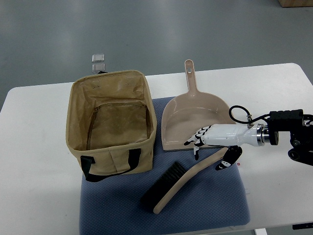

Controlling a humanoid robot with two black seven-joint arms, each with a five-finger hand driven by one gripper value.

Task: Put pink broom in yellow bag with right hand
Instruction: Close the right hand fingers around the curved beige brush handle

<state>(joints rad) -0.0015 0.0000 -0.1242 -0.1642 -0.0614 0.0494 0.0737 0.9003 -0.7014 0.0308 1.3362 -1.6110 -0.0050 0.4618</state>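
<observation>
The pink broom point(191, 174) is a hand brush with black bristles point(164, 190). It lies slanted on the blue mat point(205, 205), in front of the yellow bag point(108, 74). The bag stands open and empty at the left of the mat. My right hand point(210, 152) reaches in from the right and is just above the upper end of the broom's handle. Its fingers point(196, 141) stretch over the front edge of the pink dustpan point(195, 115), and the thumb point(228, 159) is by the handle's end. The hand holds nothing.
The dustpan lies between the bag and my right arm, handle pointing away. The white table point(34, 171) carries the mat. The bag's black straps point(110, 169) hang down its near wall. Small clear items point(98, 61) lie beyond the table's far edge.
</observation>
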